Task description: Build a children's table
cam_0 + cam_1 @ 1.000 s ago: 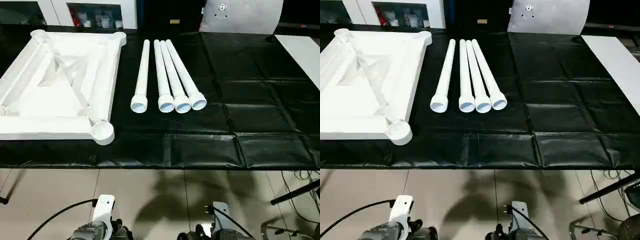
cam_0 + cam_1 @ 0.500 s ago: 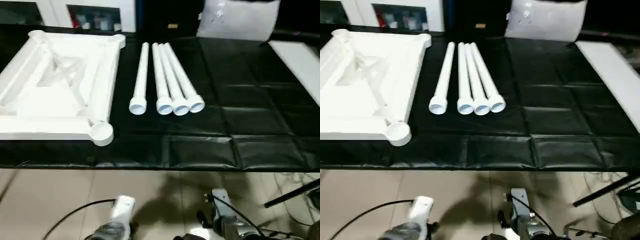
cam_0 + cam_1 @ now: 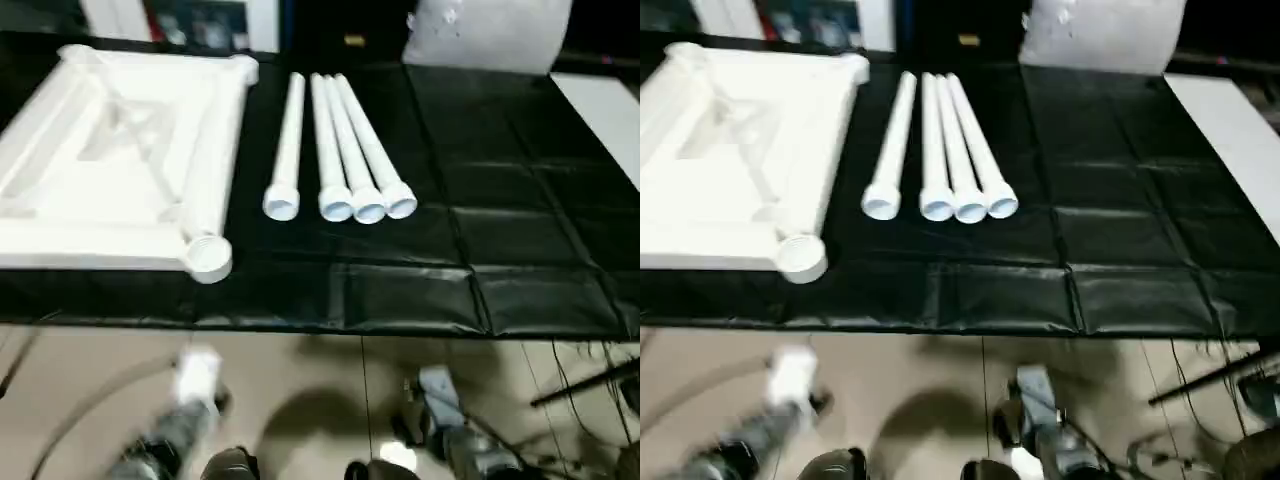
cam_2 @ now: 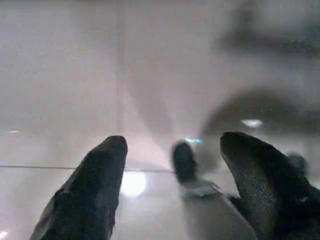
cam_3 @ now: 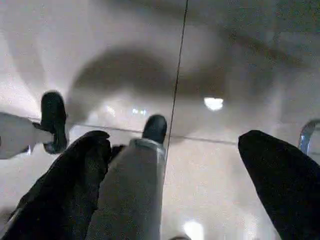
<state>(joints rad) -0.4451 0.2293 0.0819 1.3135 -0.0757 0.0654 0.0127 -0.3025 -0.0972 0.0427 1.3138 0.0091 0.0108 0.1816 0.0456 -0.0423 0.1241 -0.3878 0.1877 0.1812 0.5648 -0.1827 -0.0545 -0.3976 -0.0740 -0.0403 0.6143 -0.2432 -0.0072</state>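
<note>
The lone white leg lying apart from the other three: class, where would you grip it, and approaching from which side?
Grip the lone leg mid-shaft, from above, jaws across the tube. It lies flat with black sheet bare on both sides, unlike the three bunched legs.

White tabletop (image 3: pixel 130 170), white legs (image 3: pixel 340 150); black creased sheet (image 3: pixel 520 220); beige floor (image 3: pixel 300 400).

Parts count on the black table (image 3: pixel 520 200)
One white tabletop (image 3: pixel 120 170) and four white legs (image 3: pixel 345 145) lying side by side.
</note>
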